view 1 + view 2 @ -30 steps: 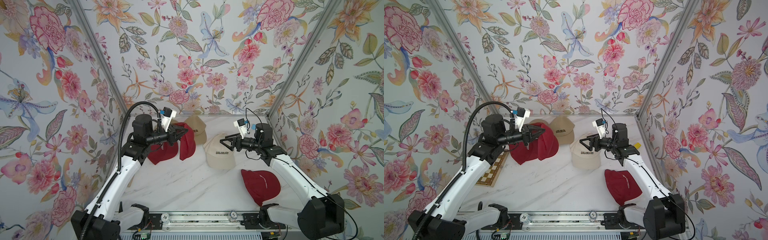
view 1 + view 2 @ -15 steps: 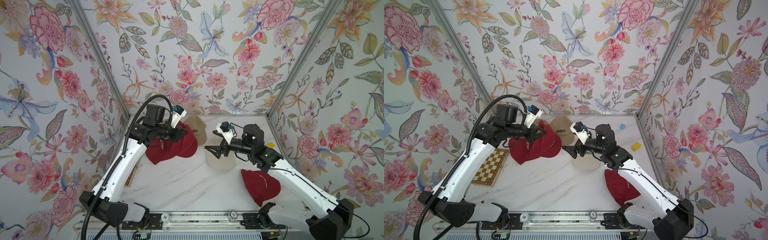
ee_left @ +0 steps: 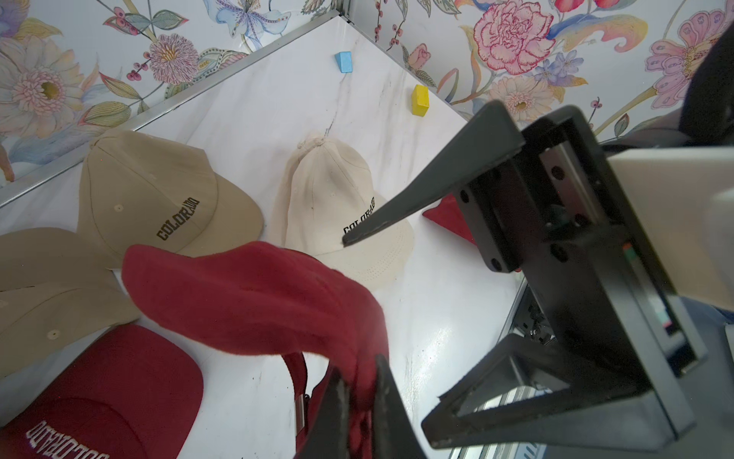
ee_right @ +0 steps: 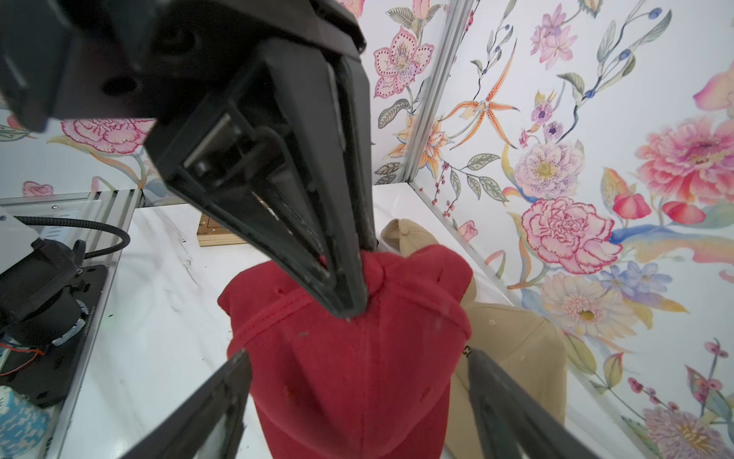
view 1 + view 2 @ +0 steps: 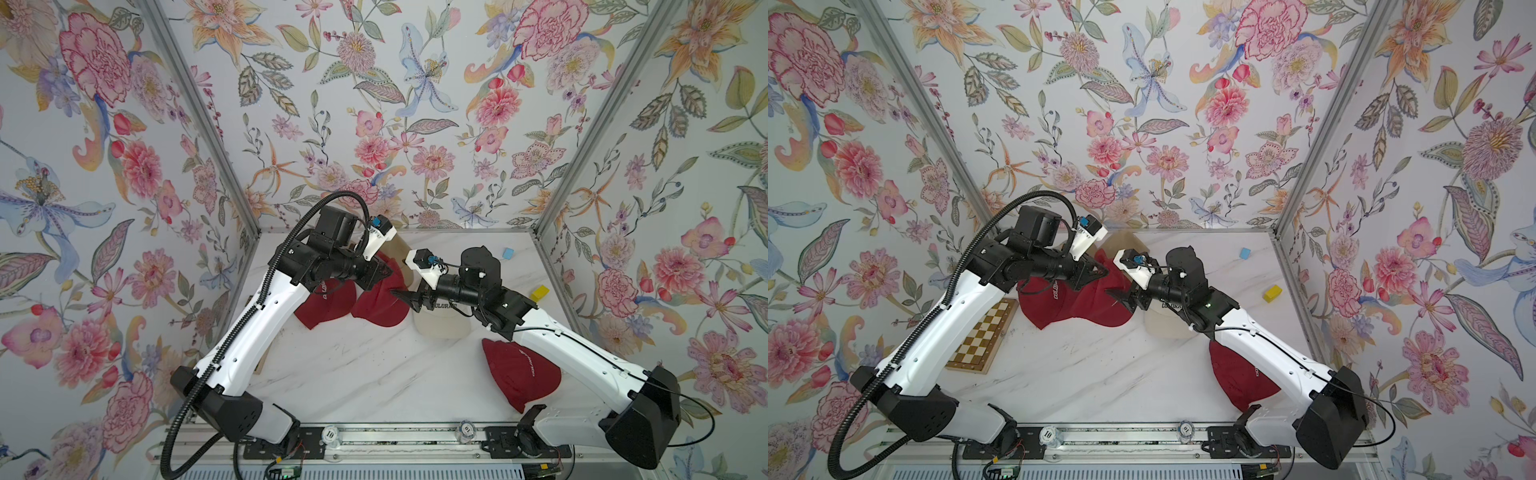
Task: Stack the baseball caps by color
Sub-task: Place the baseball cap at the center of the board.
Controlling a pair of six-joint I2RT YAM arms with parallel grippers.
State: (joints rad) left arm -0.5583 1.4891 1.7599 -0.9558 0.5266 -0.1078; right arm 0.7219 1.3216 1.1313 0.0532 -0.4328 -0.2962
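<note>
L gripper [image 3: 359,373] is clamped tight on a fold of a dark red cloth baseball cap [image 3: 254,294] w/ a curved brim. The cap is held up over the white marble tabletop [image 5: 353,374], crown sagging. Can't tell if its lower edge touches the surface.

R gripper [image 5: 405,300] faces it w/ jaws spread wide, one either side of that cap and gripping nothing. Can't tell if either jaw touches the cloth.

Just beside the held cap, under the L arm, a second dark red cap [image 3: 119,369] lies flat, COLORADO lettering up. Toward the back wall sit a tan cloth cap [image 3: 159,198] and a second tan cap [image 3: 51,286], touching each other. A cream cloth cap [image 3: 333,198] lies under the R wrist, lettering partly hidden. A third dark red cap [image 5: 519,374] lies near the front by the R arm, well apart from the other reds.

Checkered wooden board [image 5: 980,336] sits by the L wall, partly under the L arm. Small blue block [image 5: 1245,252] and yellow block [image 5: 1271,293] sit near the R wall.
</note>
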